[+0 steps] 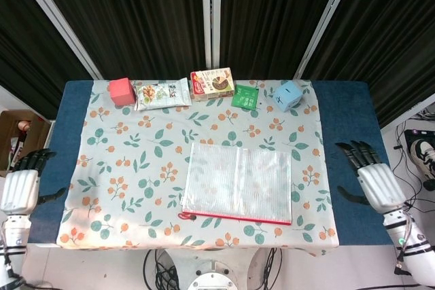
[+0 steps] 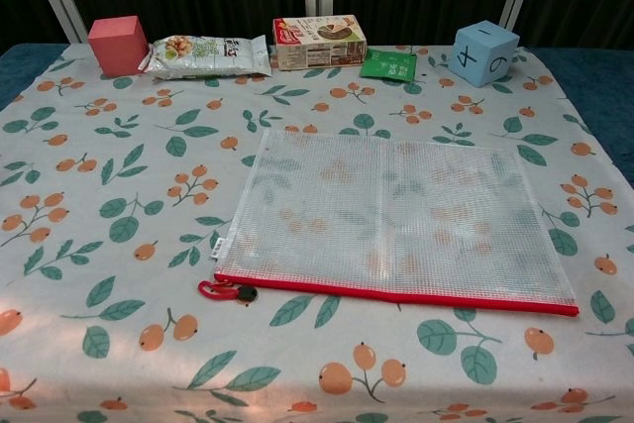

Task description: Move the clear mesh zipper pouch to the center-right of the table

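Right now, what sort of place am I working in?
Probably a lab test bench: black curtains behind a table with a leaf-print tablecloth, staged props like a pale blue numbered cube, and a clear mesh zipper pouch.

The blue cube [image 2: 483, 52] at the back right shows the numbers 1, 4 and 6 on its faces. Print on the snack box [image 2: 319, 42] and packets is too small to read.

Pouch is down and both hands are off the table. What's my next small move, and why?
Probably none beyond parking the arms. The mesh zipper pouch lies flat at centre-right, and the left hand and right hand are open, off the floral cloth.
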Available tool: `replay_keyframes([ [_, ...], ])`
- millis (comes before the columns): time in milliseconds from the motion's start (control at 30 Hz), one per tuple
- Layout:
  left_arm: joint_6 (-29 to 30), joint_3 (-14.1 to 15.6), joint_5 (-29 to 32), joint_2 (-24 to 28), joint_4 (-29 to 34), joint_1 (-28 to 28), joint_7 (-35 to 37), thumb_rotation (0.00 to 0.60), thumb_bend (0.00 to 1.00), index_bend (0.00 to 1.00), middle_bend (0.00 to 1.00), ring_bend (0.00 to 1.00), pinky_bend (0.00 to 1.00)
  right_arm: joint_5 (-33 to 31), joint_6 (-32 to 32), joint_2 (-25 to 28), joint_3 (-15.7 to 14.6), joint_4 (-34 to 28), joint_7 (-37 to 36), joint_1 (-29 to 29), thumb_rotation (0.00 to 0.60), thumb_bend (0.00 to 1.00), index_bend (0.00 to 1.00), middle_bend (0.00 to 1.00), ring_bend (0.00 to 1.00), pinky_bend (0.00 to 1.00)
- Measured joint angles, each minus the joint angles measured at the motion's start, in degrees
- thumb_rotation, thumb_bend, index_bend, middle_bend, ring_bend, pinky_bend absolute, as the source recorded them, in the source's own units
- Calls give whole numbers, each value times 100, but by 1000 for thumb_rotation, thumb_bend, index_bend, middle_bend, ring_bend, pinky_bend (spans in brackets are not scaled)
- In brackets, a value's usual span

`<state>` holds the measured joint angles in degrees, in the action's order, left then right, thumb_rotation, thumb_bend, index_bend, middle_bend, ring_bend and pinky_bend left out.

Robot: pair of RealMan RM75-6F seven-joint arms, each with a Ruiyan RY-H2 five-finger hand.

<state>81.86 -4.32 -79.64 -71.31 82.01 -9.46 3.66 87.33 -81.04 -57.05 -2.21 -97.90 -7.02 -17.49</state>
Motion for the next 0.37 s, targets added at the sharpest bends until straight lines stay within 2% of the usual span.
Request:
replay_keyframes([
  [133,236,197,-174,221,245,301,80,600,70,229,170,132,186,38,-456,-86,19,311,-157,411,600,177,46,102,0,0],
  [367,888,562,-534,409,697,881,316,600,70,229,170,132,186,367,-984,-267,-122,760,-496,927,600,177,46,102,0,0],
])
